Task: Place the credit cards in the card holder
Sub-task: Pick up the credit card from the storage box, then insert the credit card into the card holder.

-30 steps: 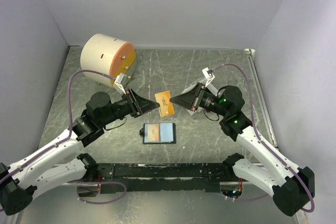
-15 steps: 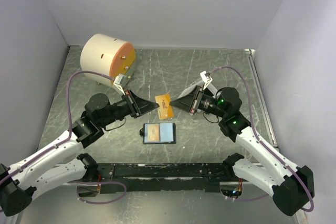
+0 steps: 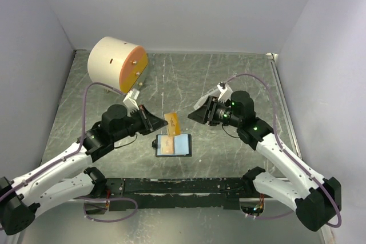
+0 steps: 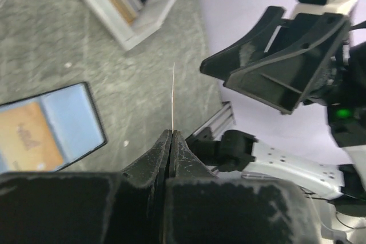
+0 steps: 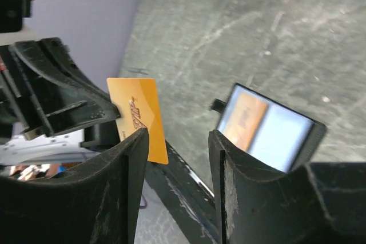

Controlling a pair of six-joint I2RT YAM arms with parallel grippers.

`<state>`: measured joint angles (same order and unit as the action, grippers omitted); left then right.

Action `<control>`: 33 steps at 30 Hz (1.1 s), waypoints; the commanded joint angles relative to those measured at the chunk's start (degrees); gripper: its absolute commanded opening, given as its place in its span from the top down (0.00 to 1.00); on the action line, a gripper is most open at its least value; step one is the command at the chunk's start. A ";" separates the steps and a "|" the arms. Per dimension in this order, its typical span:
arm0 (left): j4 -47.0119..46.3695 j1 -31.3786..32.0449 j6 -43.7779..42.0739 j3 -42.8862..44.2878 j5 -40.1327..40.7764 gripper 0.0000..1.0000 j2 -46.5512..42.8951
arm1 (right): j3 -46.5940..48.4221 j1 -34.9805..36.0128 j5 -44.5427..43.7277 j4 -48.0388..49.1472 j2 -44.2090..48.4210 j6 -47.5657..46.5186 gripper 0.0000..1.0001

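One orange credit card (image 3: 172, 124) is off the table (image 3: 229, 78), pinched by its left edge in the closed left tool (image 3: 162, 119). It is held nearly flat with its printed face up, and from the left wrist it shows only as a thin edge-on line (image 4: 173, 98). It hangs well above the table, by the middle of the card holder's far edge. This black-bordered case lies open and flat near the middle of the table's near side. An orange-tan card (image 3: 166, 145) sits in its left half and an empty blue pocket (image 3: 182, 144) in its right half.
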<state>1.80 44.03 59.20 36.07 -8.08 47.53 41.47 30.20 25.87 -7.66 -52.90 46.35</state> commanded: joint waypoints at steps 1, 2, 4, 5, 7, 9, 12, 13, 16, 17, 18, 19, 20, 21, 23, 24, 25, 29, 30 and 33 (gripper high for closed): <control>6.30 -0.48 -2.88 -0.56 2.63 0.93 3.23 | -0.21 0.63 -4.33 -8.22 -2.80 -4.59 0.55; 6.82 -0.68 -3.22 -0.69 2.22 0.93 4.26 | -1.16 0.90 -5.21 -7.76 -2.74 -4.24 0.56; 6.47 -1.72 -3.39 -1.30 0.41 0.93 6.09 | -2.75 1.61 -6.84 -7.09 -3.13 -3.91 0.57; 5.60 -2.61 -3.39 -1.85 -1.08 0.93 7.00 | -3.46 1.96 -7.75 -7.09 -3.50 -3.83 0.57; 2.94 -5.17 -3.30 -3.09 -5.83 0.93 9.41 | -4.20 2.57 -9.24 -7.26 -4.99 -3.88 0.58; 1.17 -6.88 -3.71 -3.62 -9.06 0.93 11.69 | -4.63 3.71 -10.21 -7.06 -6.79 -4.29 0.59; 0.65 -8.03 -5.15 -3.11 -11.64 0.93 14.98 | -4.12 6.02 -13.18 -7.74 -9.94 -5.10 0.59; 0.28 -8.28 -5.67 -2.72 -12.45 0.93 15.94 | -3.75 6.93 -14.37 -8.18 -11.39 -5.31 0.59; -0.45 -8.67 -7.31 -1.84 -14.66 0.93 19.19 | -2.48 9.76 -18.01 -9.45 -15.12 -6.18 0.59; -0.37 -8.74 -7.55 -1.47 -15.04 0.93 20.30 | -2.15 10.45 -18.49 -9.53 -16.63 -6.44 0.59; -0.38 -8.78 -7.85 -1.19 -15.52 0.93 21.25 | -1.88 10.83 -18.71 -9.52 -18.22 -6.52 0.59; -0.44 -8.79 -8.13 -0.92 -16.36 0.93 22.24 | -1.51 11.32 -18.89 -9.48 -19.71 -6.53 0.59; -0.52 -8.79 -8.33 -0.78 -16.93 0.93 23.09 | -1.27 11.82 -19.33 -9.43 -20.97 -6.53 0.59; -0.63 -8.79 -8.59 -0.67 -17.26 0.93 23.80 | -0.88 12.50 -19.97 -9.43 -21.95 -6.53 0.59; -0.67 -8.84 -9.21 -0.83 -17.17 0.93 25.10 | -0.73 13.72 -21.67 -9.13 -23.42 -6.22 0.59; -0.99 -8.86 -9.27 -1.14 -17.07 0.93 25.53 | -1.10 13.97 -22.18 -8.59 -23.95 -6.00 0.59; -1.83 -8.87 -9.09 -1.63 -17.29 0.93 25.96 | -1.62 14.03 -22.23 -7.91 -24.51 -5.82 0.59; -5.93 -8.87 -7.87 -3.70 -19.56 0.93 27.91 | -3.14 14.24 -21.45 -5.77 -26.66 -5.35 0.61; -6.42 -8.87 -7.84 -3.92 -19.72 0.93 28.37 | -3.22 14.34 -21.51 -5.63 -27.24 -5.39 0.62; -6.48 -8.87 -8.04 -4.23 -19.61 0.93 29.37 | -3.75 14.62 -22.26 -5.24 -28.43 -5.48 0.63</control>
<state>-1.06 35.62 51.59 32.80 -25.23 75.79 38.76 44.29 5.37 -14.76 -80.03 40.93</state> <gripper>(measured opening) 0.075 0.374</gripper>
